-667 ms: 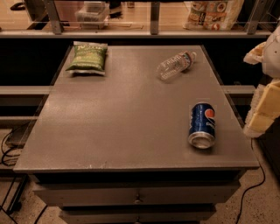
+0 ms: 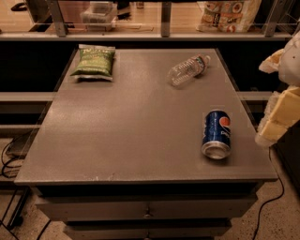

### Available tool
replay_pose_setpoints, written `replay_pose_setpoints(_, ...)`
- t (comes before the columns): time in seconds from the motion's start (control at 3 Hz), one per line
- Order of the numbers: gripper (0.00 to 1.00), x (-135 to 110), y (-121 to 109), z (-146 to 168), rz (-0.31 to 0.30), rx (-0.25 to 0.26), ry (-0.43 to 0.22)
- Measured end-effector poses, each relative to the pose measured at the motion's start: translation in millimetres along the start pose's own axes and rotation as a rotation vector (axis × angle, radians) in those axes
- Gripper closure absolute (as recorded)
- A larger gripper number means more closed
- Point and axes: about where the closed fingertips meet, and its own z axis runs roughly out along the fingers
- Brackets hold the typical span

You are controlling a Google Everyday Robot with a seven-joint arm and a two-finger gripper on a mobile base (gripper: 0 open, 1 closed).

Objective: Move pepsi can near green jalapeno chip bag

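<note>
The pepsi can [image 2: 217, 133], blue with a silver end, lies on its side near the right front of the grey table [image 2: 126, 122]. The green jalapeno chip bag [image 2: 93, 62] lies flat at the table's far left corner. My gripper [image 2: 280, 112] shows as pale, cream-coloured finger shapes at the right edge of the view, beside the table and just right of the can, not touching it.
A clear plastic water bottle [image 2: 187, 70] lies on its side at the far right of the table. A counter behind holds a white-and-red printed bag [image 2: 227, 14] and a clear container [image 2: 98, 11]. Cables [image 2: 9, 159] lie on the floor at left.
The gripper at the right edge has shifted slightly. The can, bag and bottle have not moved.
</note>
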Motion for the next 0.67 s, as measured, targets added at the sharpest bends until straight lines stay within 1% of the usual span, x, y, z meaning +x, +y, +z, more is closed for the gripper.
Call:
replay_pose_setpoints(0.33, 0.00, -4.0, 2.8, 27.2, 0.053, -0.080, -0.075)
replay_pose_setpoints(0.67, 0.00, -8.9, 9.1, 56.4, 0.080, -0.164, -0.128)
